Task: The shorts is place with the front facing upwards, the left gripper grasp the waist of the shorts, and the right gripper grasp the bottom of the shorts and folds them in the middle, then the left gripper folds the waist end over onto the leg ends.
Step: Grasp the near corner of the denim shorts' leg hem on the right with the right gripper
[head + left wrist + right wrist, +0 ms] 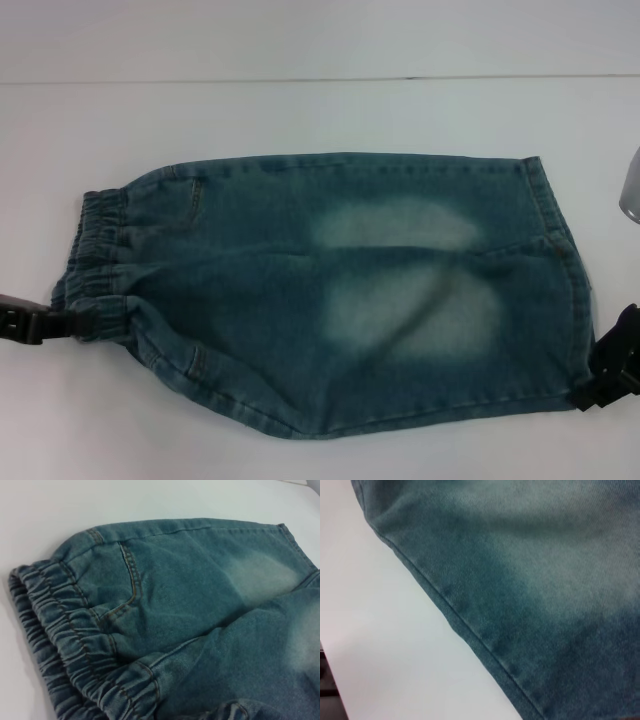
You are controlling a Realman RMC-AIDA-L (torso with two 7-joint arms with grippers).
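Observation:
The blue denim shorts [330, 290] lie flat on the white table, with both legs side by side. Their elastic waist [100, 260] is at the left and the leg ends [560, 260] at the right. My left gripper [60, 322] sits at the near corner of the waist, touching the fabric. My right gripper [600, 385] is at the near corner of the leg ends. The left wrist view shows the gathered waistband [65, 640] and a pocket seam [131, 575] close up. The right wrist view shows the stitched edge of the shorts [470, 635] on the table.
The white table [300, 110] stretches around the shorts on all sides. A pale grey object [630, 185] pokes in at the right edge of the head view. A dark strip [327, 680] shows beyond the table's edge in the right wrist view.

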